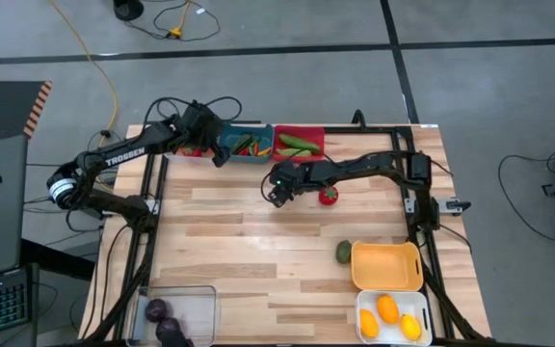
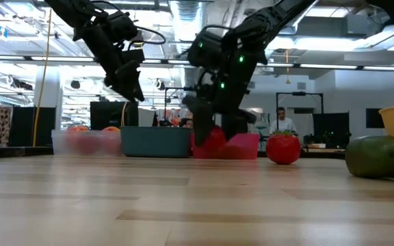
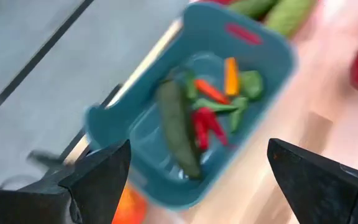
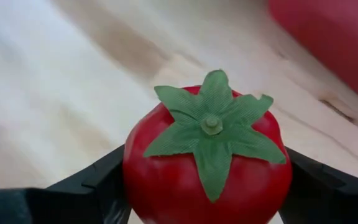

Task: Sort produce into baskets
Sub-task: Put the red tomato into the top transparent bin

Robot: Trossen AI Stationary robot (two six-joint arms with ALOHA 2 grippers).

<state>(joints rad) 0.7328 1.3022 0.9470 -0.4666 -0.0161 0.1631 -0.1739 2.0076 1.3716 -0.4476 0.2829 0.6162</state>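
It is a robotics lab: a wooden worktop (image 1: 258,241) stands on taped concrete floor (image 1: 470,87), with ceiling ducts (image 2: 197,14), monitors (image 2: 330,126) and a person (image 2: 281,121) behind.

Overhead, table-level, two wrist views share the table (image 1: 258,241)

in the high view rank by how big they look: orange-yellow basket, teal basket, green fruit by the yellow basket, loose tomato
1. orange-yellow basket
2. teal basket, partly hidden by the left arm, so unsure
3. green fruit and tomato: look alike, not ranked
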